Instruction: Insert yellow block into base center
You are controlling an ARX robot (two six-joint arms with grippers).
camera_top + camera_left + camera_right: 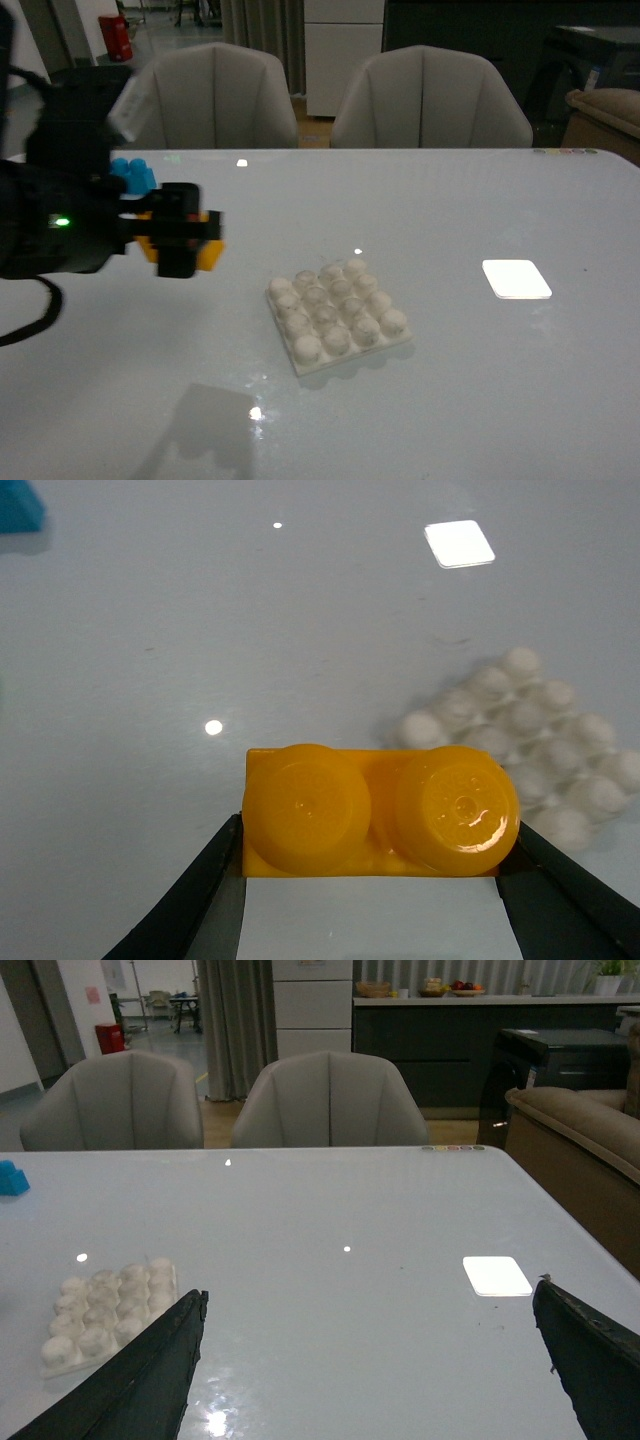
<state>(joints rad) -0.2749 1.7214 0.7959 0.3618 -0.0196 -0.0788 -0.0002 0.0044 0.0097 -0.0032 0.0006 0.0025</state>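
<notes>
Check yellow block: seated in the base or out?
Out. The left gripper is shut on the yellow block, held apart from the base, which carries nothing on it.

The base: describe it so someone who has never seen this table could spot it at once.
On the pale table, look near the middle, to the right of the yellow block. The base is the square white plate lying flat there. Unlike the smooth bright rectangle further right, it carries a four-by-four grid of round studs.
</notes>
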